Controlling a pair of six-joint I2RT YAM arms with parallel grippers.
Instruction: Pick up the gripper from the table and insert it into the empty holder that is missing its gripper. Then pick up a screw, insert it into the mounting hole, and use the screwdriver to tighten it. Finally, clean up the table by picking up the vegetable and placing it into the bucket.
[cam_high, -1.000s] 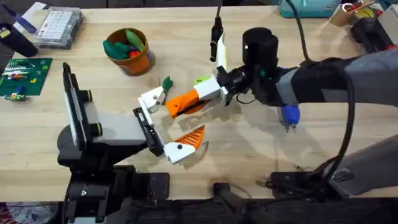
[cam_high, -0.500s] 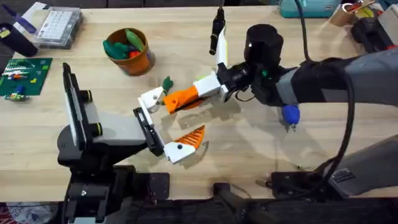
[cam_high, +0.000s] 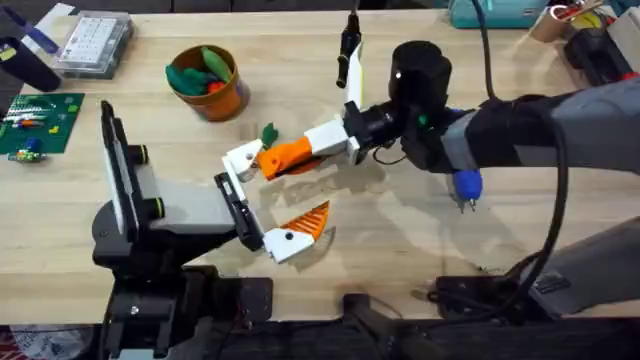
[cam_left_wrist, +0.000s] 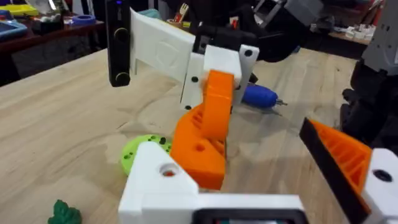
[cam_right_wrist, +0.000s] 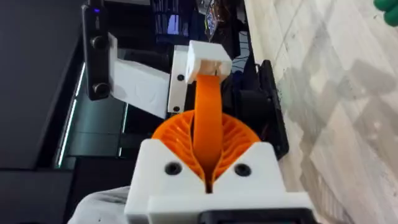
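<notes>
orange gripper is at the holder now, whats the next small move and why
Probably ease the gripper further into the holder. The right gripper holds it by its orange body, its orange tip meeting the bare bracket, apparently not fully seated.

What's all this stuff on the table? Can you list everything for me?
Gripper: one, orange, mid-table, clamped in the right tool, its tip at the holder.
Holder: one, white, on the left arm's end.
Screwdriver: one, blue handle, under the right arm.
Bucket: one, orange-brown, far left, holding green and red toy vegetables.
Vegetable: one, green, beside the holder.
Parts box: one, clear, far left corner.
Circuit board: one, green, left edge.
Table: light wood.
Left tool: one ribbed orange finger fitted.
Right tool: white.
</notes>
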